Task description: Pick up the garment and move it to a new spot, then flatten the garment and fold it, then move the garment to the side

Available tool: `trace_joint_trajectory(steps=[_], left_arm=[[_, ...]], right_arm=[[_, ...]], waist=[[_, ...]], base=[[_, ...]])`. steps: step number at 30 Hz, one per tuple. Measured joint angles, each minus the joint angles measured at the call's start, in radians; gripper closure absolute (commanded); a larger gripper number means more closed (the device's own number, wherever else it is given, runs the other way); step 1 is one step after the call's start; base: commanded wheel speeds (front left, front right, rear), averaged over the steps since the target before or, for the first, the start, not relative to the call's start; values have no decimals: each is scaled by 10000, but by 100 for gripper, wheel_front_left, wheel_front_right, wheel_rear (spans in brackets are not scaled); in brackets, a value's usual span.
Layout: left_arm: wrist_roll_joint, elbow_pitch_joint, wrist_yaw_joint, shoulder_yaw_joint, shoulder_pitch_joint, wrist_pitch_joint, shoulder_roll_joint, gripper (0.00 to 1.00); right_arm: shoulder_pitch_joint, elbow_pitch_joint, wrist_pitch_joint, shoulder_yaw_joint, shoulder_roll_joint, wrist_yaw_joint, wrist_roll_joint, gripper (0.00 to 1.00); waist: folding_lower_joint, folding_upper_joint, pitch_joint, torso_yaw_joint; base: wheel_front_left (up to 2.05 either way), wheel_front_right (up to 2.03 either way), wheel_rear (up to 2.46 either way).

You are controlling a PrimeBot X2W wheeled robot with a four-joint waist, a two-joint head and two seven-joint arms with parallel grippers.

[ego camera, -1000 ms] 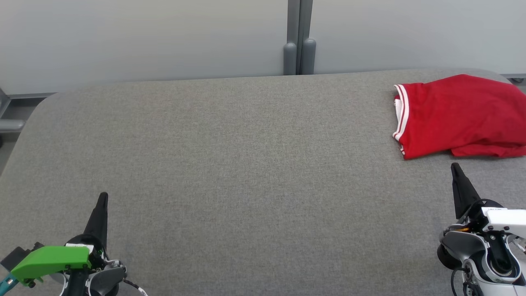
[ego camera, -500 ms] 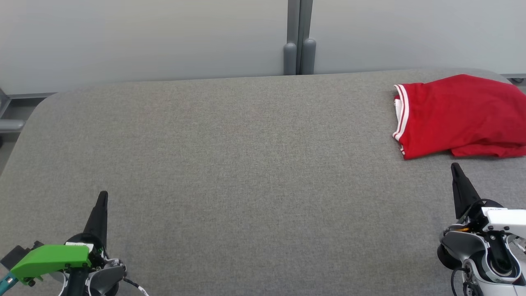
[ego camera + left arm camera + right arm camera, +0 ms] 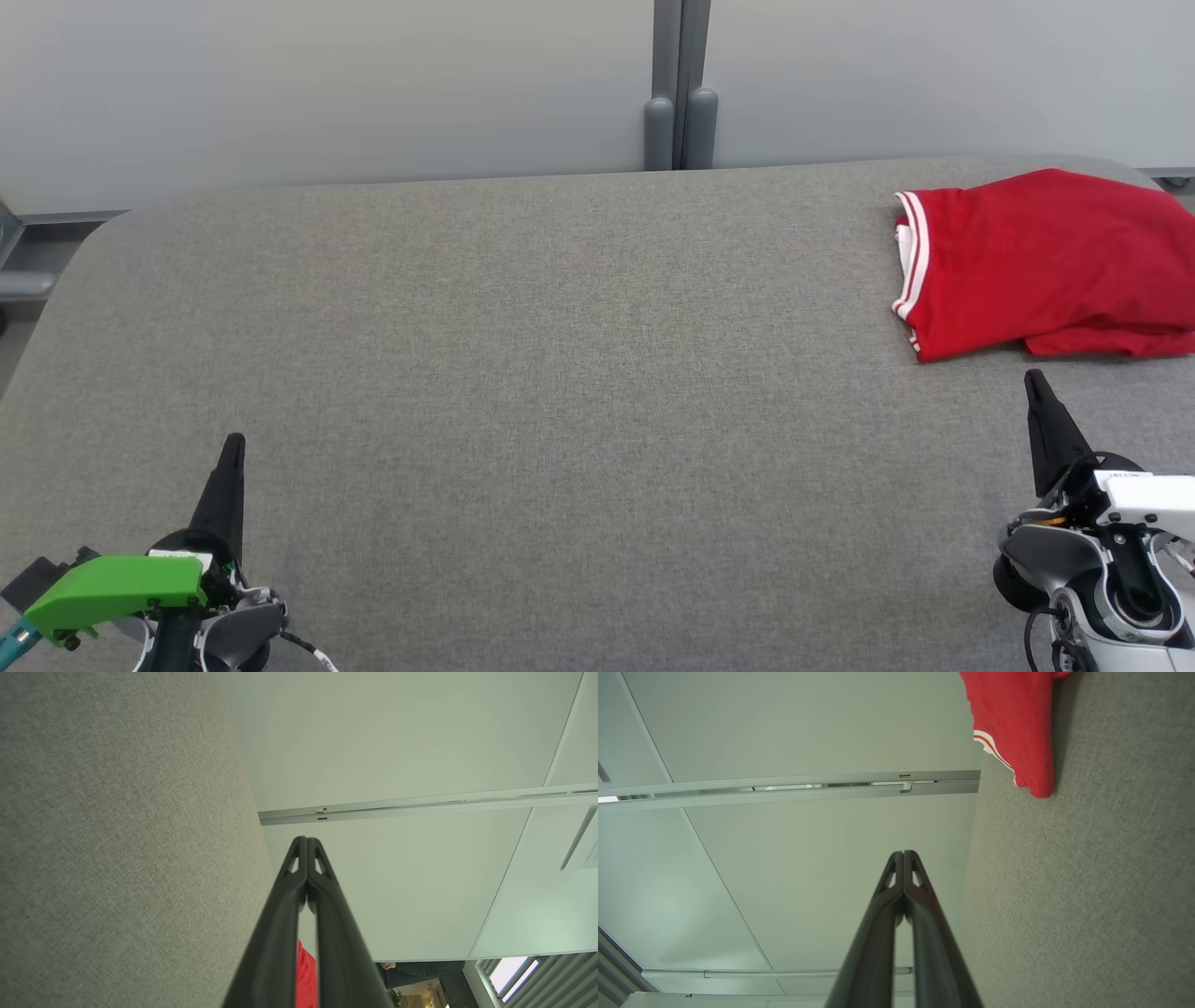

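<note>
Forward point left hand [image 3: 233, 441], right hand [image 3: 1031, 377] — pinched

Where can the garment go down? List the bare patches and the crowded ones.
The grey table lies bare from its left edge across the middle, between the left gripper and the back wall. Crowded: the far right corner, where the red garment lies just beyond the right gripper.

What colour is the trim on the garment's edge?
White with red stripes, on the red garment. Clearest in the head view, along its left edge.
</note>
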Motion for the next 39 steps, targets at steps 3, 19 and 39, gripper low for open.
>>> trace_joint_trajectory(steps=[3, 19, 39], left_arm=[[0, 0, 0, 2, 0, 2, 0, 100], [0, 0, 0, 4, -1, 2, -2, 100], [0, 2, 0, 6, -1, 2, -8, 100]], right_arm=[[0, 0, 0, 0, 0, 0, 0, 100], [0, 2, 0, 0, 0, 0, 0, 100], [0, 2, 0, -4, 2, 0, 0, 100]], waist=[[0, 0, 0, 0], [0, 0, 0, 0], [0, 0, 0, 0]], base=[[0, 0, 0], [0, 0, 0], [0, 0, 0]])
